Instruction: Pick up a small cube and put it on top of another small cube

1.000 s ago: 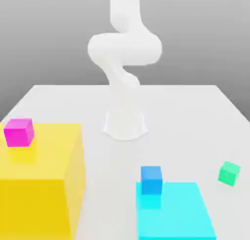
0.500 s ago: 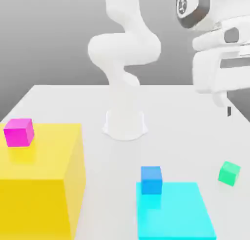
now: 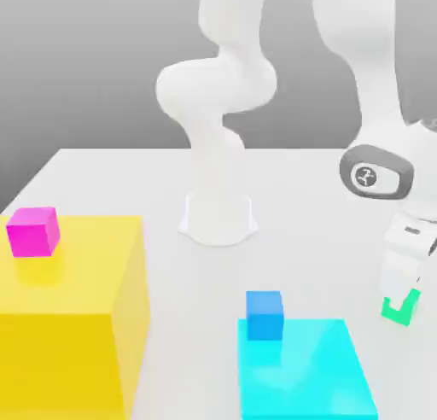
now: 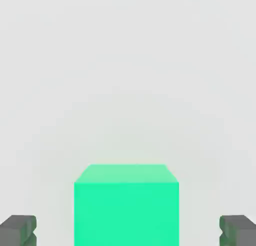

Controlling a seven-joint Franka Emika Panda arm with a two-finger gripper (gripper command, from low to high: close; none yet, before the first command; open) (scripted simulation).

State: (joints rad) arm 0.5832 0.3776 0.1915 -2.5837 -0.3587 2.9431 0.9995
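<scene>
A small green cube [image 3: 394, 311] rests on the white table at the exterior view's right. My gripper [image 3: 401, 297] has come down over it and stands open, with the cube [image 4: 126, 205] between the two dark fingertips [image 4: 19, 230] and a gap on each side. A small blue cube [image 3: 265, 314] sits on the back left corner of a flat cyan platform [image 3: 317, 377]. A small magenta cube [image 3: 34, 230] sits on top of a tall yellow block [image 3: 81, 324] at the exterior view's left.
The arm's white base [image 3: 218, 218] stands at the middle of the table [image 3: 307, 205], behind the platforms. The arm's wrist and forearm hang over the table's right side, above the green cube.
The arm swung in from above at the exterior view's right and dropped down, so the hand now stands around the green cube. None of the cubes has moved.
</scene>
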